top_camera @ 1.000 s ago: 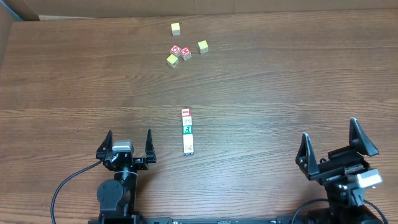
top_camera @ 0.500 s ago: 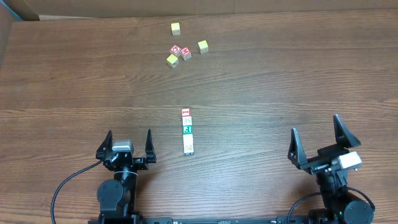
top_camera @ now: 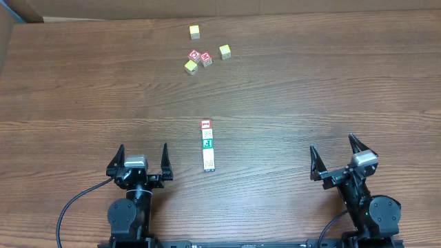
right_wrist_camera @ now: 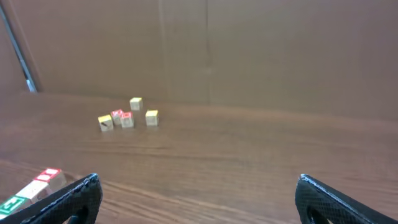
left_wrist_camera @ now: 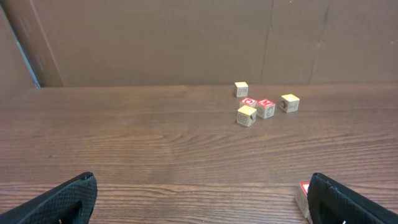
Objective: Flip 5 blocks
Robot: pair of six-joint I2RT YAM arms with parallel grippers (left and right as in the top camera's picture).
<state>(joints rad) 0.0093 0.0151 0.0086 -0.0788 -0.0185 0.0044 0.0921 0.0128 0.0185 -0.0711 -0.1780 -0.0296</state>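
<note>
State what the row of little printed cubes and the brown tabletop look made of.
Row of small whitish printed cubes: probably wood, with matte pale faces and red and green painted prints; too small to see any grain. Brown tabletop: wood or wood-look laminate, with streaky grain lines running along it and a slight satin sheen.

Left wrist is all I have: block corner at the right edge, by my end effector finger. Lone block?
Observer: No. Overhead shows a straight row of blocks, end to end, running front to back; you see its red-topped far end.
Operator: Other side?
Observer: The right end effector sits open and empty, well off the row's right side.
Operator: And mine?
Observer: The left end effector is open, left of the row, beside its near end.
</note>
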